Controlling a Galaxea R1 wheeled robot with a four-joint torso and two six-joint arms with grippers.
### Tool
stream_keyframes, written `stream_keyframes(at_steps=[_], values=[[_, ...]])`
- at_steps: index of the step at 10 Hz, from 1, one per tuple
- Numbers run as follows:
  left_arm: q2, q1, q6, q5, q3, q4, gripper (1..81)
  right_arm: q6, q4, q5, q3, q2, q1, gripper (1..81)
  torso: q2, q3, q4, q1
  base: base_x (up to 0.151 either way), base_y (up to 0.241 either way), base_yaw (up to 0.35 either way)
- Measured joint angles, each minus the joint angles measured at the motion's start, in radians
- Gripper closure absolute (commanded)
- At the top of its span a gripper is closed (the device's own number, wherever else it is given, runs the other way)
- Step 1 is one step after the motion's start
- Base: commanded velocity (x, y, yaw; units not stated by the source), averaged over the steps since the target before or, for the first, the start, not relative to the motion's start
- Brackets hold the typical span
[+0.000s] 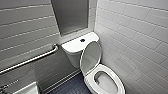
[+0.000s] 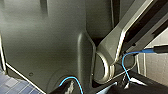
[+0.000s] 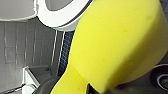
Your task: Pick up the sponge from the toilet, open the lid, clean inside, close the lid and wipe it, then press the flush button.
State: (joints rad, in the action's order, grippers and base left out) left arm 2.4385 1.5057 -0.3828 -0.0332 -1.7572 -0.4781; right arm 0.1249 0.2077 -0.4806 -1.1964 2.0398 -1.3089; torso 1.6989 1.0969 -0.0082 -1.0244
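Observation:
The white toilet [image 1: 106, 81] stands in the corner against the tiled wall on the right. Its lid [image 1: 90, 56] is raised and leans back against the tank [image 1: 73, 46], and the ring seat is down over the open bowl. The small dark flush button [image 1: 82, 40] sits in the middle of the tank top. In the right wrist view the yellow sponge [image 3: 117, 45] looms large and close, with my right gripper shut on it. The toilet's seat rim [image 3: 62, 20] lies beyond the sponge. My left gripper is open and holds nothing.
A metal grab bar [image 1: 32, 60] runs along the grey tiled wall on the left. A small white basin [image 1: 28, 89] is at the lower left. Dark blue floor tiles [image 1: 75, 86] lie beside the toilet. A frosted panel [image 1: 71, 15] stands behind the tank.

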Motion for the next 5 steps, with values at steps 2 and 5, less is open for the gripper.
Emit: stream_keyframes(at_steps=[2, 5], values=[[0.033, 0.003, 0.231, 0.055, -0.024, 0.26, 1.0, 0.002, 0.032, 0.055, 0.011, -0.01, 0.099, 81.1, 0.0, 0.0, 0.0, 0.0, 0.0, 0.0, 0.0], [0.076, 0.002, 0.279, 0.078, -0.116, 0.336, 1.0, 0.003, 0.084, 0.158, -0.004, -0.006, 0.266, 81.1, 0.0, 0.0, 0.0, 0.0, 0.0, 0.0, 0.0]])
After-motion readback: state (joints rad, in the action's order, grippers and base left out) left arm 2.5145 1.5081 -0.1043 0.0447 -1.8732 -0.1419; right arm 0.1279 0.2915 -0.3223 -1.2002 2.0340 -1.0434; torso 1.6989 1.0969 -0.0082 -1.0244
